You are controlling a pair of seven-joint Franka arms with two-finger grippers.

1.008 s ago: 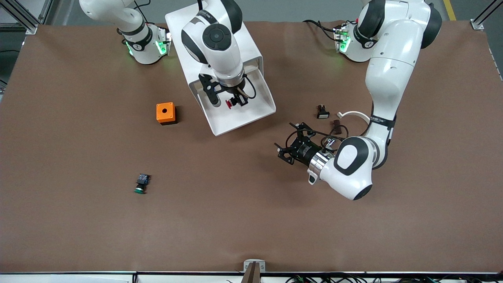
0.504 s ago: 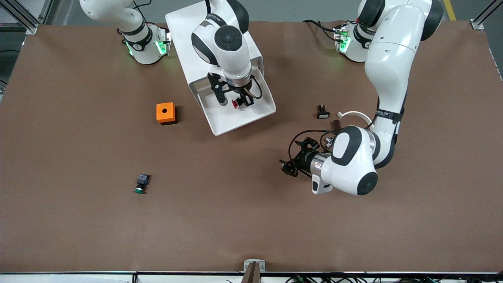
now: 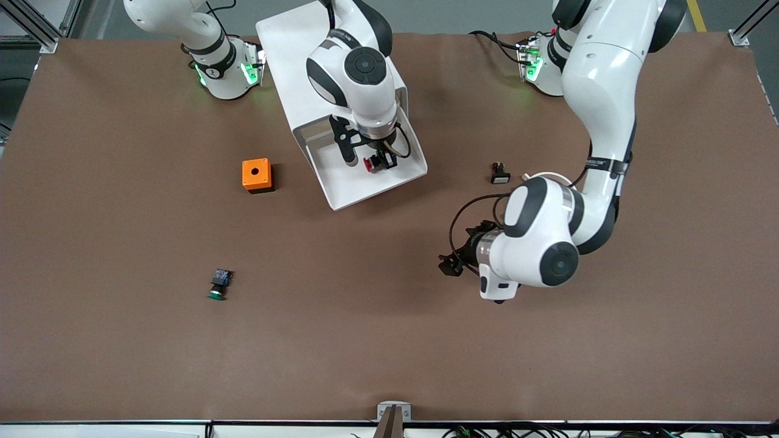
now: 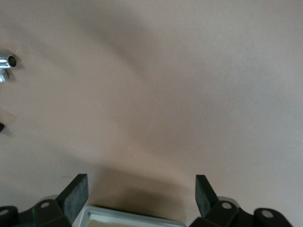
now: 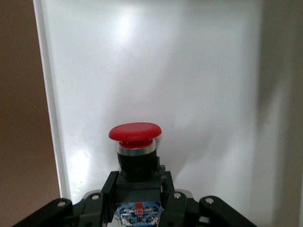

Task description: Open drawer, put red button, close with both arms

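Right gripper (image 3: 378,163): I see the jaws clamped tight on the black body of the red button (image 5: 135,140), cap pointing away from the wrist, bluish block seated back between the fingers. It hangs over the pulled-out white drawer (image 3: 389,182), above the tray floor; I can't tell if the button touches the floor. Left gripper (image 3: 451,265): jaws spread wide, nothing between them, bare brown table (image 3: 365,340) under the pads (image 4: 75,195); it hovers well above the table near the drawer's front corner, toward the left arm's end. From its wrist view I catch a shiny threaded metal fitting (image 4: 6,62) at the frame edge. Elsewhere on the table: orange box (image 3: 256,175) with a hole beside the drawer toward the right arm's end, green-capped button (image 3: 218,285) nearer the front camera than the box, small black part (image 3: 499,173) with a white face beside the left arm's forearm.
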